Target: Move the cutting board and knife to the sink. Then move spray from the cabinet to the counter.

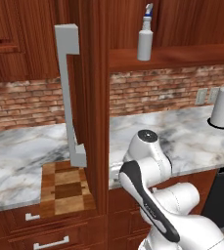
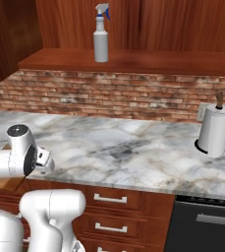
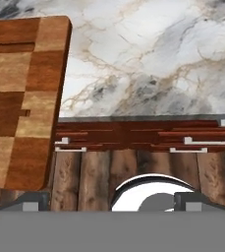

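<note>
Counter (image 1: pixel 182 132): white-grey marble; a long reach to anything on it risked sweeping the paper-towel roll (image 2: pixel 213 130) standing near the wall.
Cutting board (image 1: pixel 64 188): lay flat at the counter's front edge, overhanging; a clumsy nudge could have tipped it off.
Spray (image 2: pixel 100 39): stood upright on the open cabinet shelf (image 2: pixel 133 61), well above the board.
Gripper (image 3: pixel 112 202): jaws spread wide, holding nothing, just beside the board.

Wall: I see red brick backsplash (image 2: pixel 133 96).
Cabinets: reddish-brown wood, open door (image 1: pixel 91 97).
Floor: wooden planks (image 3: pixel 84 179).
</note>
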